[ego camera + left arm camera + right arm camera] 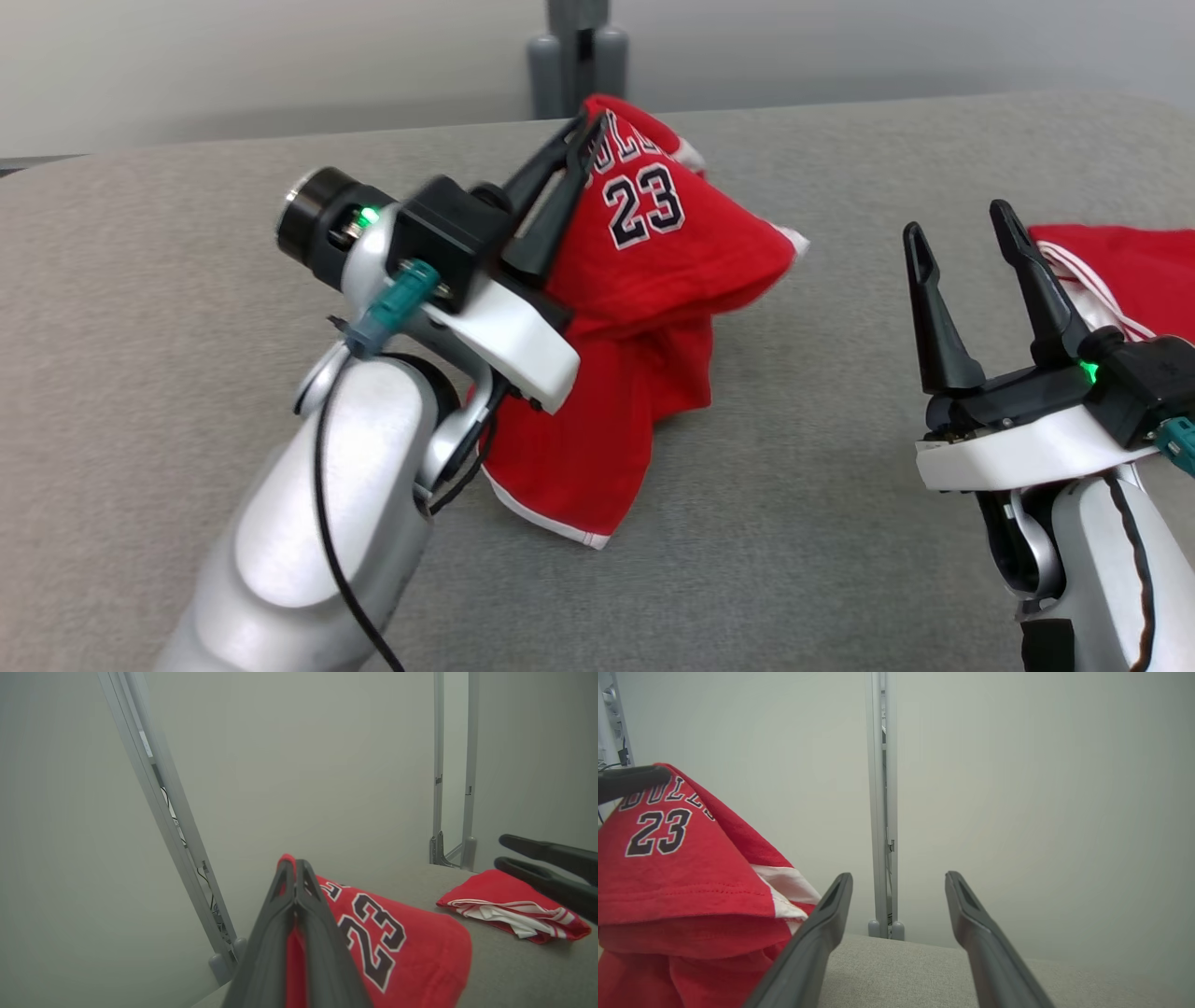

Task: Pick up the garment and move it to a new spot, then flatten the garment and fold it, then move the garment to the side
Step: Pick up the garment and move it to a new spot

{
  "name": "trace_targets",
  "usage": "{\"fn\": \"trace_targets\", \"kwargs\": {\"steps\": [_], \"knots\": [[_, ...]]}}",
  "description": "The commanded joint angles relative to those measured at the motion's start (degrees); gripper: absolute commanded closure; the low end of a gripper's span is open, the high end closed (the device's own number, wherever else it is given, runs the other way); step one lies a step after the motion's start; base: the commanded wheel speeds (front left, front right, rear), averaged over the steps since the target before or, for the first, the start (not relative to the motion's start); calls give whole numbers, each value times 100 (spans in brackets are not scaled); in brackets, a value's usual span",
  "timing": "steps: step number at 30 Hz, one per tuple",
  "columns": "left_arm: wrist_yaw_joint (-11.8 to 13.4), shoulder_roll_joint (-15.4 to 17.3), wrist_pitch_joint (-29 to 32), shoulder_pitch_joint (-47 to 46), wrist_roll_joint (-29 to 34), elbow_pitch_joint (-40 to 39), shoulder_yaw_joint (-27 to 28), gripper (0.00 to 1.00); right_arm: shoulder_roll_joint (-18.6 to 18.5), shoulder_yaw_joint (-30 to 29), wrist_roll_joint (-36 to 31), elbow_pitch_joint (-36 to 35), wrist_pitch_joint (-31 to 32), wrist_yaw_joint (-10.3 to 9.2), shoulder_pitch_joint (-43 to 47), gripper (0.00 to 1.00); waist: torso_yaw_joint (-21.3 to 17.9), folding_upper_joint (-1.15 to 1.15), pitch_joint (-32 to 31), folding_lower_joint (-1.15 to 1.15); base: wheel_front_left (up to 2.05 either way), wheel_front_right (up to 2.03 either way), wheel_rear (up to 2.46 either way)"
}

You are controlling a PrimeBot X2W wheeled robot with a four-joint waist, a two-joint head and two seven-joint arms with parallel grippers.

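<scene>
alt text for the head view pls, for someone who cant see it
The left gripper, shut, holds a red jersey marked 23 up by its top edge, the rest draping down to a grey surface. The right gripper stands open at the lower right, beside a second red and white garment lying at the right edge.

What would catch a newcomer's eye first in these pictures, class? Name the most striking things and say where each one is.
The red jersey with the number 23 stands out at the centre of the head view. The shut left gripper pinches its top and holds it up, and its folds hang toward the grey surface. At the right, the right gripper stands open and empty, with a second red garment lying just behind it.
</scene>
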Motion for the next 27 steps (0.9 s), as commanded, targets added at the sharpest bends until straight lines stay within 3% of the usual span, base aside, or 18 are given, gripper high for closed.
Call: {"fn": "trace_targets", "kwargs": {"steps": [1, 10, 11, 12, 13, 19, 27], "knots": [[91, -11, -67, 35, 146, 81, -89, 100, -2, -51, 8, -37, -54, 2, -18, 0, -340, 0, 161, 0, 0, 0, 0], [376, -234, -404, 56, 492, 1395, -893, 100, 168, -151, 114, 2, -94, 2, -88, 0, -1190, 0, 511, 0, 0, 0, 0], [373, -238, -395, 82, 483, 1584, -972, 73, 188, -158, 124, 18, -95, 2, -88, 0, -1252, 0, 520, 0, 0, 0, 0], [339, -251, -393, 96, 496, 1775, -1066, 19, 206, -151, 130, 41, -97, 2, -83, 0, -1300, 0, 520, 0, 0, 0, 0], [335, -261, -402, 116, 476, 1932, -1119, 0, 221, -145, 140, 61, -96, 2, -75, 0, -1336, 0, 511, 0, 0, 0, 0], [522, -286, -681, 180, 234, 2447, -1121, 0, 262, -236, 114, 104, -100, 2, 44, 0, -1310, 0, 358, 0, 0, 0, 0], [749, -270, -1159, 229, -128, 2189, -798, 0, 220, -347, 23, 137, -90, 2, 182, 0, -763, 0, 31, 0, 0, 0, 0]]}}
